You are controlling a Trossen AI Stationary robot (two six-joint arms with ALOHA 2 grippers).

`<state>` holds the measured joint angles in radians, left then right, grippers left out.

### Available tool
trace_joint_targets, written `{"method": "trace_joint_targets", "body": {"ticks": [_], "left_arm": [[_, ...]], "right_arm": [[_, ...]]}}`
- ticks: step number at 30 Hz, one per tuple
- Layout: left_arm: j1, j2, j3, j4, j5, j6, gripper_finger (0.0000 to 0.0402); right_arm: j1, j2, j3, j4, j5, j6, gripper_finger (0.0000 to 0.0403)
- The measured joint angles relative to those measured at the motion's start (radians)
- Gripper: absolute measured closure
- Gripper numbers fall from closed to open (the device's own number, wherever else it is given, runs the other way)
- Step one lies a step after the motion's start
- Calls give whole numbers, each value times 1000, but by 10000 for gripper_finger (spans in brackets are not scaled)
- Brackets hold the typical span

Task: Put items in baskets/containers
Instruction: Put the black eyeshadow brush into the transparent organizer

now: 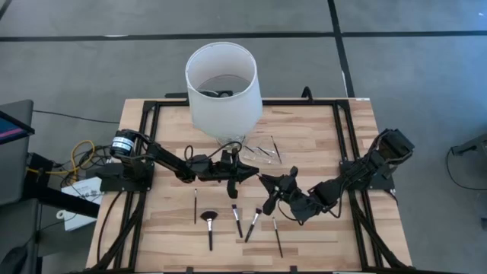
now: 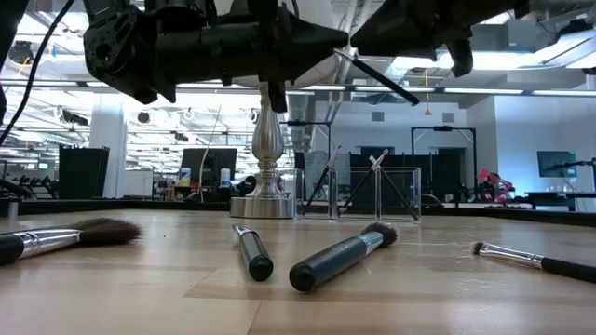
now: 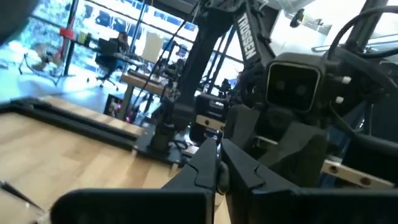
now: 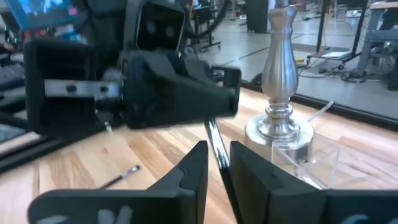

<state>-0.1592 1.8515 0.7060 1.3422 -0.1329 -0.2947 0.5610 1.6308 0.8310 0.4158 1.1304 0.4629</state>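
Black makeup brush (image 4: 216,144) pinched in left gripper jaws above wooden tabletop (image 1: 319,137), near clear tray (image 1: 262,149), right gripper jaws narrow, five brushes (image 1: 238,220) lying below.

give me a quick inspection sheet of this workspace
Surface: wooden table, black frame rails around it.
Job's things: five makeup brushes loose at the front; clear tray by the lamp already holds some.
Clutter: lamp with a white shade, metal base beside the tray.
Grippers: left gripper and right gripper meet mid-table; left shut on a thin brush.
Cables: yellow and white wires off the table's left edge.
Surroundings: desks and monitors in the room behind.
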Motion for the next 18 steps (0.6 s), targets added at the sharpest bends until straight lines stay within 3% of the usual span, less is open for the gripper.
{"method": "trace_joint_targets", "body": {"ticks": [6, 14, 18], "left_arm": [[21, -79, 0, -84, -6, 128, 392], [79, -327, 0, -567, -177, 320, 392], [95, -395, 0, -686, -249, 374, 392]], "right_arm": [[15, -84, 0, -159, 2, 0, 323], [59, -283, 0, -319, 50, -1, 303], [68, -324, 0, -337, 48, 0, 302]]}}
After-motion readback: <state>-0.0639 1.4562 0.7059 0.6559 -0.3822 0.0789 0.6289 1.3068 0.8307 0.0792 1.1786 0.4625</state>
